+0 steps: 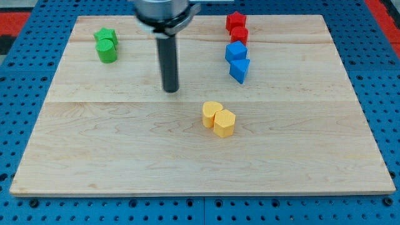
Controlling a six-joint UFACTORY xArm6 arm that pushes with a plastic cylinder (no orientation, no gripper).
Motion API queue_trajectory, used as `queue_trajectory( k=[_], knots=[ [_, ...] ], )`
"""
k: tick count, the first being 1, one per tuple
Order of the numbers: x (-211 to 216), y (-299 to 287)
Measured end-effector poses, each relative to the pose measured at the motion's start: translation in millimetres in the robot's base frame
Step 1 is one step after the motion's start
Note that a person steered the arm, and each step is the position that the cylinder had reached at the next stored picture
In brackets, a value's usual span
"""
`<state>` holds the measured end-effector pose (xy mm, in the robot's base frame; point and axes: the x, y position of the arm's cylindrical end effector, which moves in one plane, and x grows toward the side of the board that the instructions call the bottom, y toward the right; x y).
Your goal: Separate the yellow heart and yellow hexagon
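The yellow heart and the yellow hexagon lie touching each other near the middle of the wooden board, the hexagon at the heart's lower right. My tip is moving over the board, up and to the left of the heart, a short gap away, touching no block.
Two green blocks sit together at the view's top left. A red star and a red block sit at the top right, with a blue block and a blue triangle just below them.
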<state>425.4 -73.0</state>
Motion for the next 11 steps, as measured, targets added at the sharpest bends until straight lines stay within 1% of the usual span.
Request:
queue_trajectory(
  k=[1,2,4,6,8,11],
  knots=[
    [40.7,-5.8],
    [78.4,16.9],
    [77.7,57.1],
    [56.2,61.1],
    [50.8,88.5],
    [48.2,113.6]
  ],
)
